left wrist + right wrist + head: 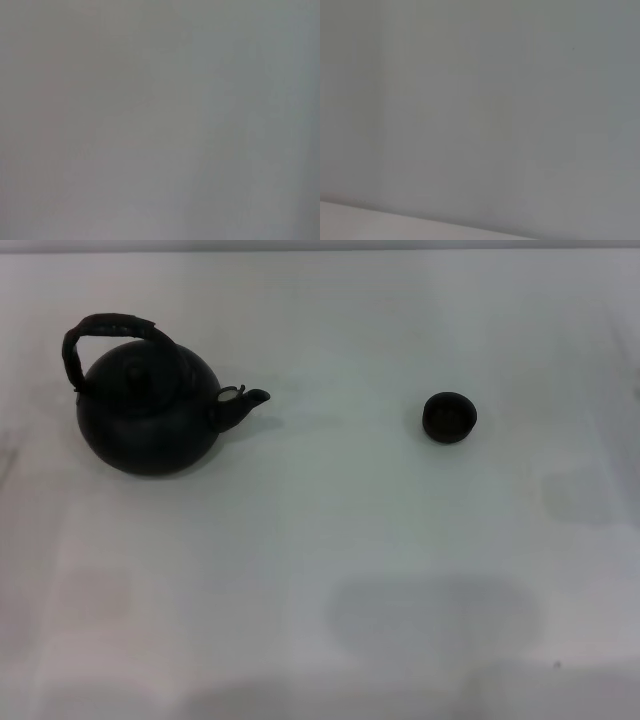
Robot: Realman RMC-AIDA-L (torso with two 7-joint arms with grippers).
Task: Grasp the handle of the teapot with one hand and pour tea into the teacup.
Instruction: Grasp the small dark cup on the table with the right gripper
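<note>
The round matte black teapot [150, 415] stands upright on the white table at the left in the head view. Its short spout [243, 404] points right, toward the teacup. Its dark wrapped handle [105, 332] arches over the lid knob [135, 367]. The small black teacup [449, 417] stands upright to the right of the teapot, well apart from it. Neither gripper shows in any view. The left wrist view shows only a plain grey surface; the right one also shows a white strip along the bottom.
The white table [320, 570] fills the head view. Soft grey shadows lie on it at the front middle [430, 615] and at the right [590, 498].
</note>
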